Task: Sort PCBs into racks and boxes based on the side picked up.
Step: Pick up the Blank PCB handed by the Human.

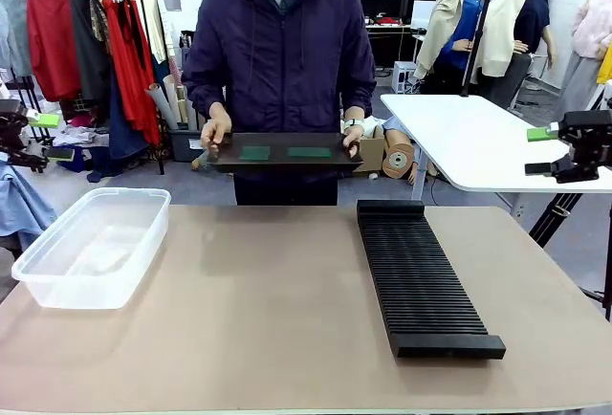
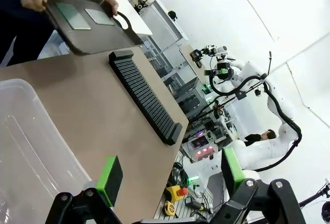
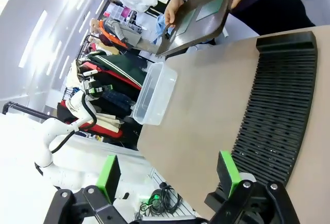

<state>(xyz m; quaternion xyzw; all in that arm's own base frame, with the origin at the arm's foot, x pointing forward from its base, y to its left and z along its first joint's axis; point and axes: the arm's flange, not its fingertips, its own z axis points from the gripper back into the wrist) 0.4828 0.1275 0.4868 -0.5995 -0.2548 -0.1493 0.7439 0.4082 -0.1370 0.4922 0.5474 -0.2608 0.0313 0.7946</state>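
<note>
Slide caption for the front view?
Person holds a tray with two PCBs at the table's far side; box left, rack right.

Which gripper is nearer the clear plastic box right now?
Left. The left gripper hangs open just above and left of the box; the right gripper is off the table's opposite side, past the black rack.

The front view's side edges cut through the left gripper (image 1: pixel 48 137) and the right gripper (image 1: pixel 538 151) behind their fingers. The two boards (image 1: pixel 254 153) on the tray (image 1: pixel 281 152) are too small to tell their faces. The box (image 2: pixel 31 146) runs off the left wrist view's edge.
</note>
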